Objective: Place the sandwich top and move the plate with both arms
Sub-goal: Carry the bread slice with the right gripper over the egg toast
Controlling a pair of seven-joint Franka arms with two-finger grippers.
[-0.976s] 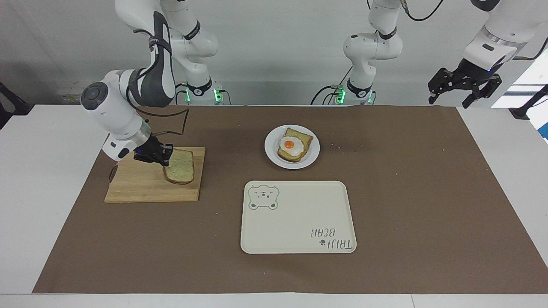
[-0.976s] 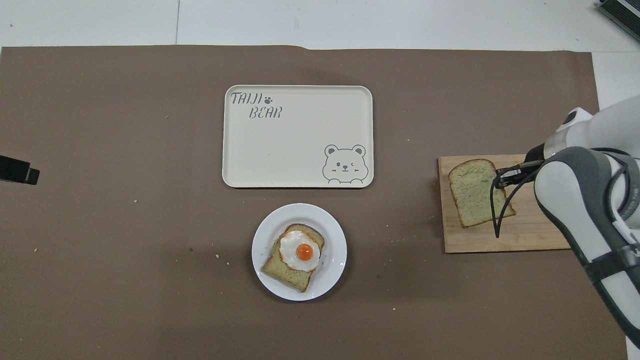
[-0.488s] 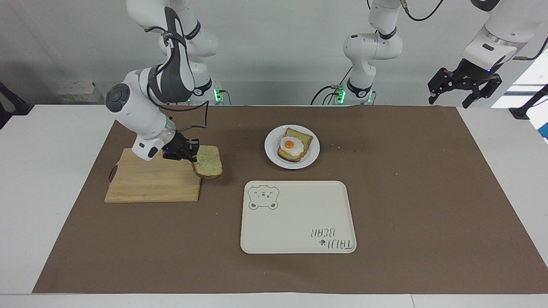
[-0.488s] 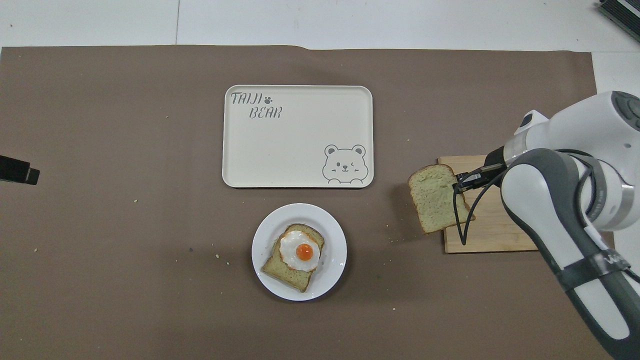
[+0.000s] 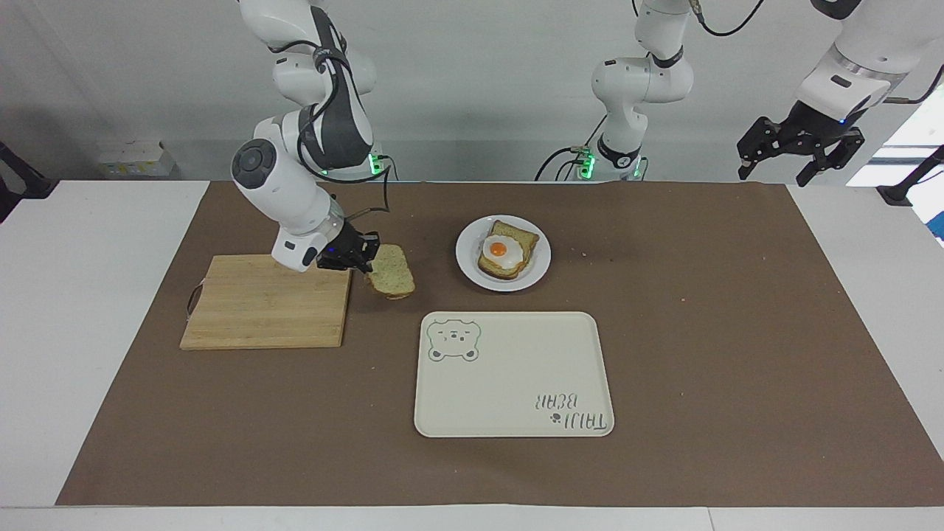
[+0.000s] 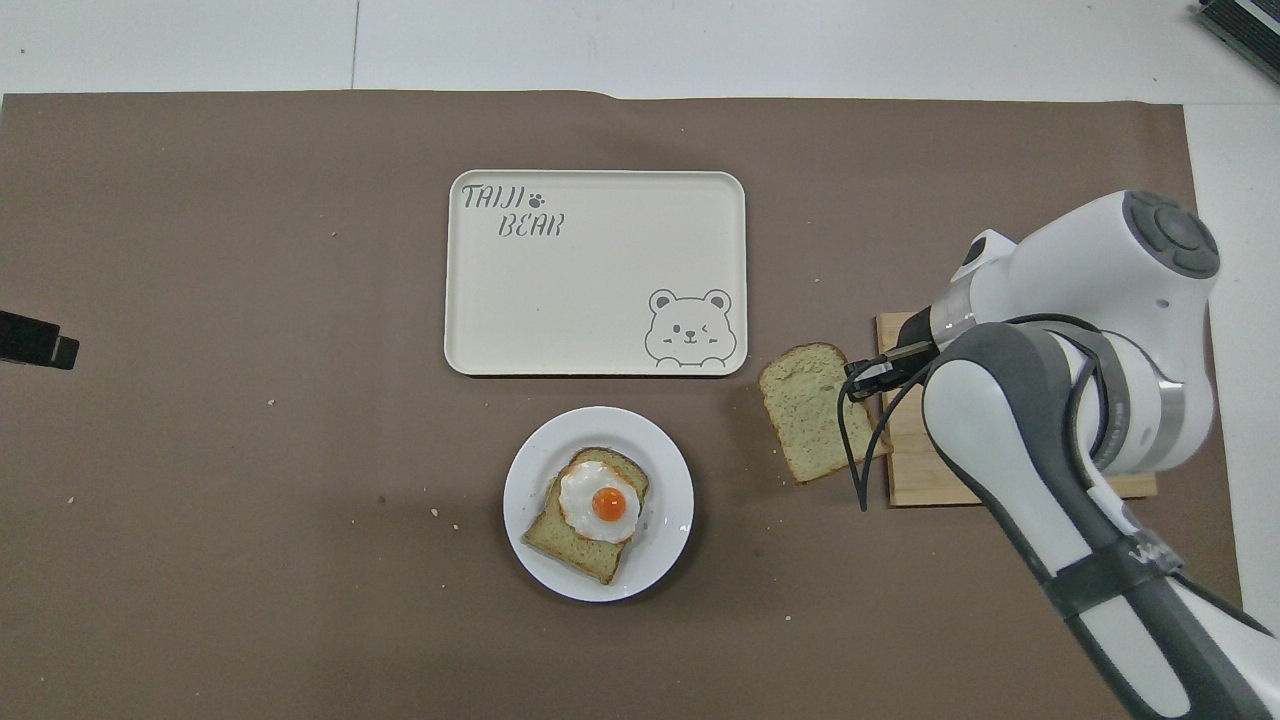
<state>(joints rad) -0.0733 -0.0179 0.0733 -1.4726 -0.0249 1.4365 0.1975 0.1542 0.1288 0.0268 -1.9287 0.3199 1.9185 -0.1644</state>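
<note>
Brown paper [image 5: 700,332] across a white counter [image 5: 88,295], pale wall at the robots' end. Right claw [image 5: 366,258] clamped tight on one edge of the bread slice [image 5: 392,273]. Slice hanging tilted in the air over bare paper, just off the cutting board [image 5: 265,302], on the way toward the plate [image 5: 466,247]. Plate resting on the paper, nearer the robots than the tray [image 5: 516,369], carrying the egg toast [image 5: 507,252]. Left claw [image 5: 800,151] spread open, empty, waiting high over the left arm's end of the counter.

Step in hand, by the look of it: carrying the slice over to the plate. Keep the pinch firm, with only one edge held and the rest drooping. Travel high enough to clear the plate rim and the yolk. Level the slice before lowering, square it with the toast beneath, set it down lightly, then release and draw away sideways without dragging. Avoid pressing hard: likely to squash the egg or skid the glossy plate.

Against a second ago: slice then low over the board, now clear of it and closer to the plate; right arm swung toward the middle. Same grip. Left claw, plate, tray and board unmoved.
</note>
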